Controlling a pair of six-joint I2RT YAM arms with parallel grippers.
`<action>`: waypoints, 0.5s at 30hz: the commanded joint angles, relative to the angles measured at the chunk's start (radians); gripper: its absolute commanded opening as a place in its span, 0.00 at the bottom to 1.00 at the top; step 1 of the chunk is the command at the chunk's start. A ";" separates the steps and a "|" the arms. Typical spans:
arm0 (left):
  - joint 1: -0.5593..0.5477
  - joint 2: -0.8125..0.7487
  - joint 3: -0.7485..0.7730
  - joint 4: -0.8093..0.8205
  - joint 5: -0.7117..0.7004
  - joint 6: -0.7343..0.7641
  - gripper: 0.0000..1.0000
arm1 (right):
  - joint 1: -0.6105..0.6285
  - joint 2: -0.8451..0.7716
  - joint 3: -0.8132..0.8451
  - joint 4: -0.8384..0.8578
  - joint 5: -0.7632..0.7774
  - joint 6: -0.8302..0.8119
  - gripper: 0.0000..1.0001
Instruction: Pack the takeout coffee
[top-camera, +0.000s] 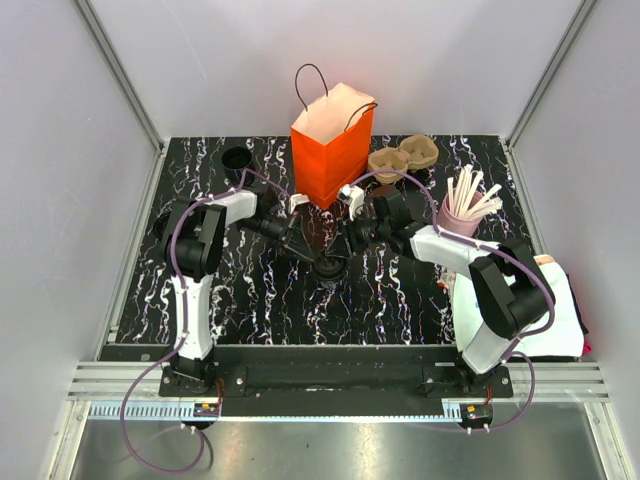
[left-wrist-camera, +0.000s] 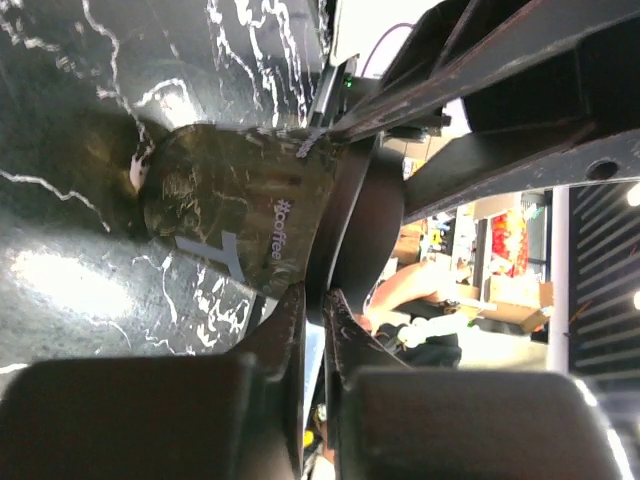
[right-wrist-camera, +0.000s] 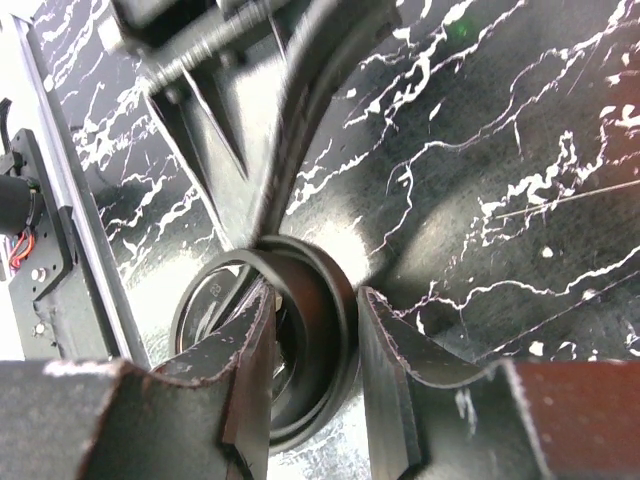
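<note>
The takeout coffee (top-camera: 330, 266), a small black cup with a round black lid, stands mid-table in front of the orange paper bag (top-camera: 332, 150). Both grippers meet at it. In the left wrist view the cup (left-wrist-camera: 240, 215) reads "#coffee", and my left gripper (left-wrist-camera: 322, 305) is shut, its fingertips pinching the lid's rim (left-wrist-camera: 365, 215). In the right wrist view my right gripper (right-wrist-camera: 312, 325) straddles the lid's edge (right-wrist-camera: 335, 300), with one finger over the lid's recess and the other against the outside of the rim. From above, the left gripper (top-camera: 318, 255) and right gripper (top-camera: 345, 250) hide only the back edge of the lid.
A brown pulp two-cup tray (top-camera: 403, 155) lies right of the bag. A pink cup with white sticks (top-camera: 462, 210) stands by the right arm. A black round thing (top-camera: 237, 157) sits at the back left. A white bundle (top-camera: 560, 310) lies at the right edge.
</note>
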 joint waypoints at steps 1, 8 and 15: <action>-0.078 0.082 -0.031 0.100 -0.303 0.068 0.00 | 0.031 0.061 -0.057 -0.111 0.112 -0.080 0.00; -0.076 0.026 -0.021 0.120 -0.279 0.053 0.00 | 0.031 0.045 -0.052 -0.111 0.113 -0.077 0.00; -0.055 -0.077 -0.023 0.185 -0.245 0.008 0.19 | 0.031 0.013 -0.026 -0.128 0.121 -0.078 0.00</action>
